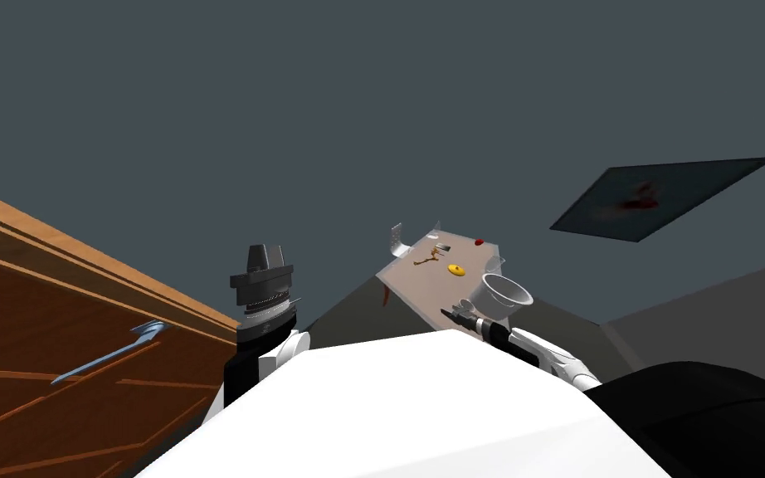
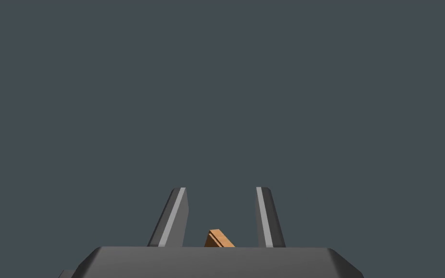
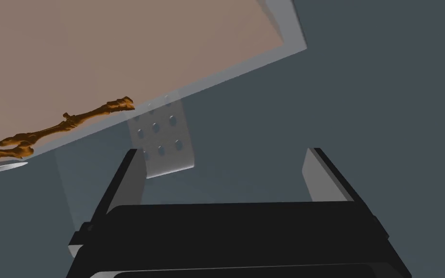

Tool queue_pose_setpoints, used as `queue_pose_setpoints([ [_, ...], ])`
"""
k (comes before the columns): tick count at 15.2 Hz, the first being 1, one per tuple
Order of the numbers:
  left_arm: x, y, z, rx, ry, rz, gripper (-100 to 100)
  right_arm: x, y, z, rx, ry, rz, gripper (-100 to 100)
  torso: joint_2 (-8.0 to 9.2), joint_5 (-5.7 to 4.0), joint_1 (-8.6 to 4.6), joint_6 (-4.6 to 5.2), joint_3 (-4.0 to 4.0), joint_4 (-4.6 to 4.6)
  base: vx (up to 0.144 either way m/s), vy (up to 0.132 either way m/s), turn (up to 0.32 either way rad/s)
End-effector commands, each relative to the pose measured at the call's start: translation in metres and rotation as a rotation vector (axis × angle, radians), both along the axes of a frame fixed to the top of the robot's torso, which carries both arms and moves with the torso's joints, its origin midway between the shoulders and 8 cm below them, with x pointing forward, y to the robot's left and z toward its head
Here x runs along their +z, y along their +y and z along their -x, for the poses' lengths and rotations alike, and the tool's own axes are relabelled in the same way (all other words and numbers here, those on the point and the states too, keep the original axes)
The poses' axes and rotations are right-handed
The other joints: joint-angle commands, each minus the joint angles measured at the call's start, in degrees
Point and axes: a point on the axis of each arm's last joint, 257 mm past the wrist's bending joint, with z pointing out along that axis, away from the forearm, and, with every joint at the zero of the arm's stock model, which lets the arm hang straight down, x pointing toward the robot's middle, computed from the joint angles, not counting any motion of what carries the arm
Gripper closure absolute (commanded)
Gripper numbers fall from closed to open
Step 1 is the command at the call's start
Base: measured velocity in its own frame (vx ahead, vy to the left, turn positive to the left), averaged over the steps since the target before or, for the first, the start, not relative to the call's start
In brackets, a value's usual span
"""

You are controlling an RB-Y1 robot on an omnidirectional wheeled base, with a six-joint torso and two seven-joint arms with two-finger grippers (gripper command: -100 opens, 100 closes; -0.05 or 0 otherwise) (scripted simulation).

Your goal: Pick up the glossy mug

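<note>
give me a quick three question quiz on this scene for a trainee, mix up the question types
1. True or false: the right hand is shut on the mug.
2. What colour is the flat disc on the table? A blue, B yellow, C green.
3. Fill in: the fingers of the left hand stand ____, gripping nothing.

Key: 1 false, its fingers are apart with nothing between them; 2 B; 3 open.

Tiny, unidentifiable red speck (image 1: pixel 479 242) and yellow disc (image 1: pixel 455 270) on the grey-brown table (image 1: pixel 412 280)
</note>
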Motion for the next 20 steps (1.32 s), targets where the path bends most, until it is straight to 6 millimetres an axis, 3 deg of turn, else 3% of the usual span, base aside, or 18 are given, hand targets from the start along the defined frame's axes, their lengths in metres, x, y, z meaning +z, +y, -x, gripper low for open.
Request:
queue_pose_setpoints([
  [1, 0.0, 0.0, 0.0, 0.0, 0.0, 0.0, 0, -0.013, -0.022, 0.016, 0.0, 0.047, 0.056, -100, 0.0, 0.0, 0.0, 0.0, 0.0, 0.0, 0.021, -0.036, 0.213],
  [2, 0.0, 0.0, 0.0, 0.0, 0.0, 0.0, 0, -0.013, -0.022, 0.016, 0.0, 0.047, 0.056, -100, 0.0, 0.0, -0.02, 0.04, 0.0, 0.0, 0.014, -0.029, 0.063],
  [7, 0.0, 0.0, 0.0, 0.0, 0.0, 0.0, 0, -0.037, -0.064, 0.046, 0.016, 0.141, 0.167, -100, 0.01, 0.0, -0.01, 0.04, 0.0, 0.0, 0.014, -0.028, 0.193],
  [13, 0.0, 0.0, 0.0, 0.0, 0.0, 0.0, 0, -0.061, -0.12, 0.093, 0.042, 0.273, 0.307, -100, -0.02, 0.01, -0.02, 0.01, -0.01, 0.0, 0.014, -0.032, 0.207],
  [15, 0.0, 0.0, 0.0, 0.0, 0.0, 0.0, 0, -0.061, -0.12, 0.093, 0.042, 0.273, 0.307, -100, 0.01, 0.0, 0.01, 0.07, 0.0, 0.0, 0.006, -0.021, 0.015],
  [18, 0.0, 0.0, 0.0, 0.0, 0.0, 0.0, 0, -0.071, -0.142, 0.12, 0.073, 0.345, 0.371, -100, 0.04, 0.02, 0.08, 0.04, 0.02, 0.01, 0.004, -0.015, 0.18],
  [20, 0.0, 0.0, 0.0, 0.0, 0.0, 0.0, 0, -0.072, -0.149, 0.125, 0.063, 0.356, 0.38, -100, 0.0, 0.01, 0.05, 0.03, 0.0, 0.0, 0.011, -0.024, 0.134],
])
